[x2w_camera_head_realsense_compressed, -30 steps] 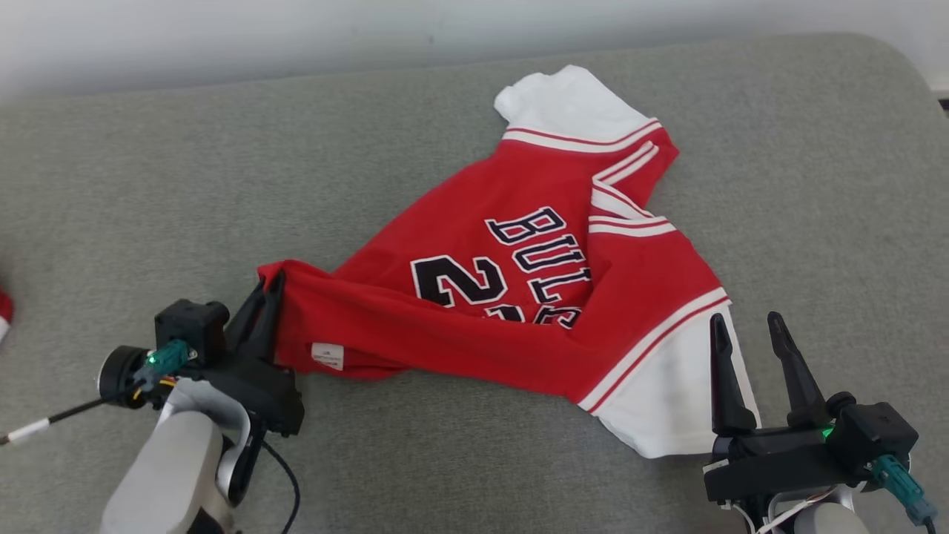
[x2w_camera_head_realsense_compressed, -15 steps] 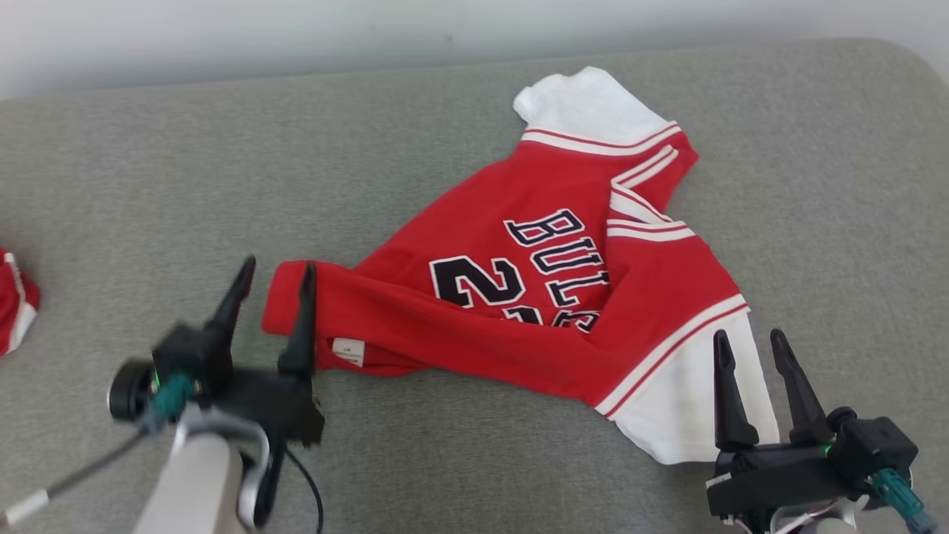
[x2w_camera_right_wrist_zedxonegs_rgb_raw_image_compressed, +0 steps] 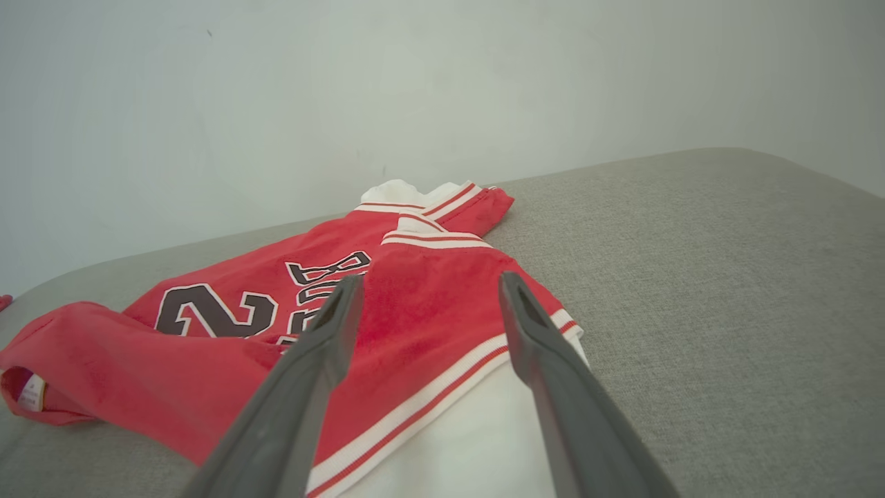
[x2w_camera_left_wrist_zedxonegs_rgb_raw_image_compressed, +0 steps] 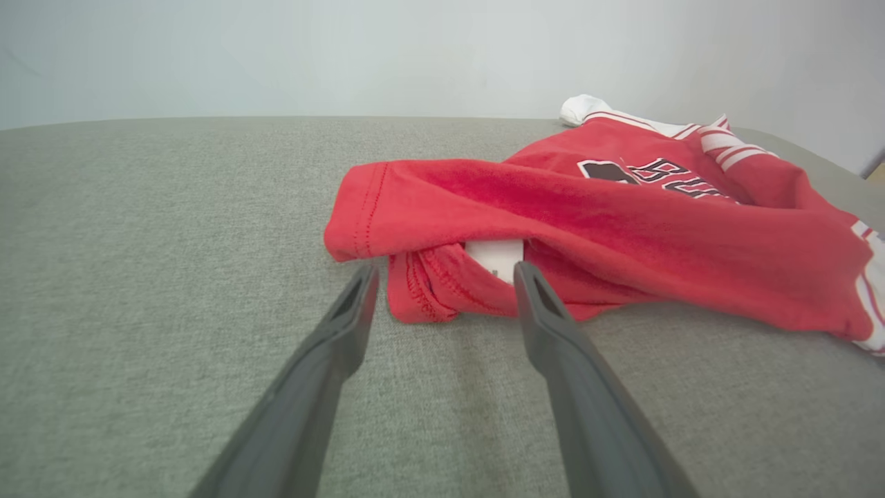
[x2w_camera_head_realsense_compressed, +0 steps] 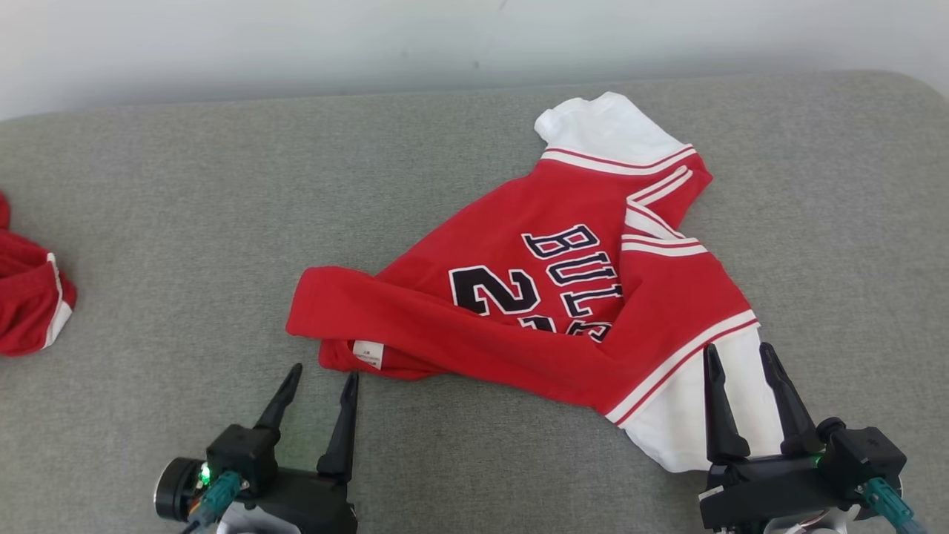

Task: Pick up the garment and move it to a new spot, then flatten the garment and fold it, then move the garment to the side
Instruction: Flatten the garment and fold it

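**Showing garment down, both grippers released**

Finds the red-and-white garment (x2w_camera_head_realsense_compressed: 534,311) lying from centre toward 4 o'clock on the grey cushion (x2w_camera_head_realsense_compressed: 185,222), half folded, number and lettering up, white label (x2w_camera_head_realsense_compressed: 367,354) at its 8 o'clock corner. Leaves broad bare cushion toward 9 and 11 o'clock, a narrower strip toward 3 o'clock, with the pale wall (x2w_camera_head_realsense_compressed: 296,44) along the 12 o'clock edge. Catches a second red cloth (x2w_camera_head_realsense_compressed: 30,304) at the 9 o'clock edge, well apart. Puts the left gripper (x2w_camera_head_realsense_compressed: 325,372) at 7 o'clock, fingers parted and empty, tips just short of the labelled corner. Puts the right gripper (x2w_camera_head_realsense_compressed: 739,348) at 5 o'clock, fingers parted, empty, tips over the white sleeve (x2w_camera_head_realsense_compressed: 667,430); cannot tell whether touching.
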Controlling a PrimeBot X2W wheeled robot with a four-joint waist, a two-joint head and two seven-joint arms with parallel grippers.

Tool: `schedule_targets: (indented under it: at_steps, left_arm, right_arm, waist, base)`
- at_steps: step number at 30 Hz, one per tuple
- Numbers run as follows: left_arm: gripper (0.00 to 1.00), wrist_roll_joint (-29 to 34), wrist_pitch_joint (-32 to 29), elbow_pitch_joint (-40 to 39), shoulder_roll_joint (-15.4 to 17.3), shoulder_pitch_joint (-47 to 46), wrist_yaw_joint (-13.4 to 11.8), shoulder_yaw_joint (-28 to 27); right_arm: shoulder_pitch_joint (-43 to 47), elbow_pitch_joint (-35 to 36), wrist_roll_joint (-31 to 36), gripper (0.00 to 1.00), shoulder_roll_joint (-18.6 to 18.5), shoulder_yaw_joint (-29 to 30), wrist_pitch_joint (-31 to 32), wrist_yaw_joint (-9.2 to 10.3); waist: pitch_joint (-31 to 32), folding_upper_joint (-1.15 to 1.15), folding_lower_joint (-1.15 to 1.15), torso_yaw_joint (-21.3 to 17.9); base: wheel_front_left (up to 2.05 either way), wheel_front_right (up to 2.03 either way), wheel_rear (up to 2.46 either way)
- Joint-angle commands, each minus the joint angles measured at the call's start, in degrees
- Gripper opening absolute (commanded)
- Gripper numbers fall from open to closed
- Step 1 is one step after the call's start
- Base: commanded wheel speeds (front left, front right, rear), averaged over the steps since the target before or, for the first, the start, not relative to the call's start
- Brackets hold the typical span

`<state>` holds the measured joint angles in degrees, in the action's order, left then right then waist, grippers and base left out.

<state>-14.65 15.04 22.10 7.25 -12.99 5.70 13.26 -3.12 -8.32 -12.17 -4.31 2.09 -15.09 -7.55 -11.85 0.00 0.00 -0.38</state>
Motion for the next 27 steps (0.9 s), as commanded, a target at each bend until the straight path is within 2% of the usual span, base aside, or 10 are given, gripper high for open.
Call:
schedule_targets:
  at_steps: [1,10,11,13,14,19,27]
  left_arm:
    - [1.00,-0.1,0.2,0.9,-0.2,-1.2,0.2,-0.3]
    - [1.00,-0.1,0.2,8.0,-0.1,-5.0,0.8,-1.7]
    - [0.86,-0.3,0.2,8.6,-0.3,-5.4,0.9,-2.0]
    - [0.16,-0.6,0.2,9.5,-0.5,-5.9,1.1,-2.5]
    - [0.00,-0.8,0.2,9.8,-0.6,-6.0,1.2,-2.8]
    - [0.00,-1.1,0.2,10.0,-1.3,-6.0,1.4,-2.9]
    - [0.00,-0.7,0.2,0.4,-2.7,1.9,1.7,-3.1]
  right_arm:
    - [-0.3,-0.1,-0.5,1.00,-0.1,-0.2,-0.1,0.13]
    - [-0.4,-0.4,-0.8,1.00,-0.3,-0.3,-0.1,0.13]
    - [-0.4,-0.3,-0.8,1.00,-0.3,-0.3,-0.1,0.13]
    - [-0.2,-0.3,-0.7,1.00,-0.3,-0.1,-0.1,0.13]
    - [-0.1,-0.3,-0.7,1.00,-0.2,0.0,-0.1,0.13]
    - [0.7,-0.4,-0.4,1.00,-0.1,0.5,-0.1,0.13]
    - [1.7,-0.4,-0.9,1.00,0.2,1.1,-0.1,0.13]
  waist:
    - [-0.1,0.00,0.00,-0.7]
    - [-0.5,0.00,0.00,-3.7]
    - [-0.5,0.00,0.00,-3.8]
    - [-0.3,0.00,0.00,-3.9]
    - [-0.3,0.00,0.00,-3.8]
    - [0.7,0.00,0.00,-2.4]
    - [3.0,0.00,0.00,0.6]
  base:
    - [0.00,0.00,0.00]
    - [0.00,0.00,0.00]
    - [0.00,0.00,0.00]
    - [0.00,0.00,0.00]
    - [0.00,0.00,0.00]
    - [0.00,0.00,0.00]
    - [0.00,0.00,0.00]
